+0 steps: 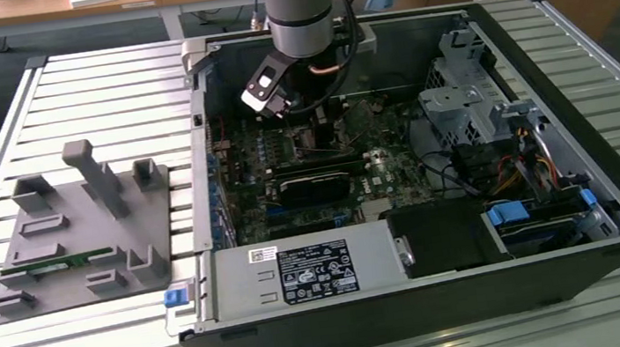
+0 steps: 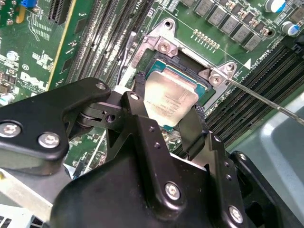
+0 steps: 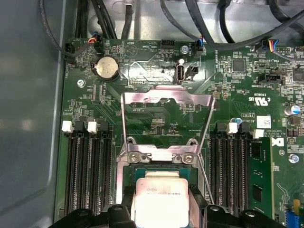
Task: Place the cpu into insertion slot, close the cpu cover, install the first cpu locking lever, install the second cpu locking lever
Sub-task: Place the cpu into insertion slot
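Note:
My gripper (image 2: 169, 105) is down inside the open computer case (image 1: 591, 148), over the motherboard. Its two black fingers (image 2: 142, 90) are shut on opposite edges of the cpu (image 2: 167, 97), a silvery square chip with a greenish rim. The cpu (image 3: 159, 197) sits level at or just above the insertion slot (image 2: 183, 61); I cannot tell whether it touches. The cpu cover (image 3: 166, 94), a silvery frame with a large window, stands swung open beyond the insertion slot (image 3: 142, 170). A thin wire locking lever (image 2: 266, 102) stands released beside the slot, and another lever (image 3: 205, 137) runs along the cover's side.
Long black memory slots (image 3: 83, 171) flank the socket on both sides. Cables (image 3: 209, 19) hang along the case wall. On the exterior view's left a grey parts fixture (image 1: 81, 237) lies on the slatted table. A drive cage (image 1: 462, 110) and power supply (image 1: 310, 271) fill the case.

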